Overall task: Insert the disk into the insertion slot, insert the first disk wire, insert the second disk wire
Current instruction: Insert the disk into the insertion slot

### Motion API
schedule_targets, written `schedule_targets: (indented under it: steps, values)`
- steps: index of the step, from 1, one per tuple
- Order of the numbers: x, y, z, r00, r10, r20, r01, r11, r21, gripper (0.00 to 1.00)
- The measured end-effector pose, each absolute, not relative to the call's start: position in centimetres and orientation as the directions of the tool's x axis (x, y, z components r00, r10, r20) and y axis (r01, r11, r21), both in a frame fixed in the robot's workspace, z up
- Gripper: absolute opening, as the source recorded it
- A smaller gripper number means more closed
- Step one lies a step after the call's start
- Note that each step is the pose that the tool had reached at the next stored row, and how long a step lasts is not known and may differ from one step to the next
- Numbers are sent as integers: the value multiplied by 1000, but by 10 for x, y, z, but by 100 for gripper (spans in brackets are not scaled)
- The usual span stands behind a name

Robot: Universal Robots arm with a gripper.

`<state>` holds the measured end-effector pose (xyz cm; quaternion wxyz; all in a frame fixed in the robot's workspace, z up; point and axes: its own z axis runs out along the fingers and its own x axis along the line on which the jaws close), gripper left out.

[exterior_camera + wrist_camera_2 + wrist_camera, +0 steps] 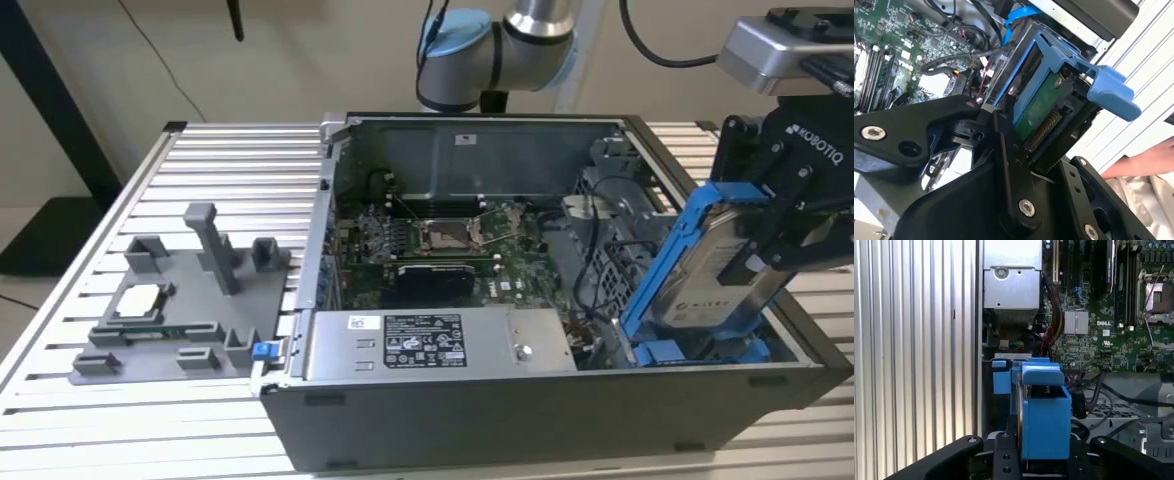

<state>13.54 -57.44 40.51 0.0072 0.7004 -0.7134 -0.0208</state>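
I've got the hand [766,232] clenched on the disk [702,272] — tilted, at 3 o'clock of the case [534,420], w/ lower end down inside. Risk: tilt binds its blue frame — or snags cables [1119,390].

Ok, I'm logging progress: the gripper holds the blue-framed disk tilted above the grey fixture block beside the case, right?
Not the place. The gripper holds the disk tilted, but over the open computer case, at the exterior view's right end, not above the grey fixture block. The exterior view shows it.
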Motion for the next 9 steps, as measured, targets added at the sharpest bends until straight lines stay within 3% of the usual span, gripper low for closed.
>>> schedule_targets:
  steps: [9]
  values:
    - [135, -572, 401, -19, -1000, -21, -999, 18, 40, 0]
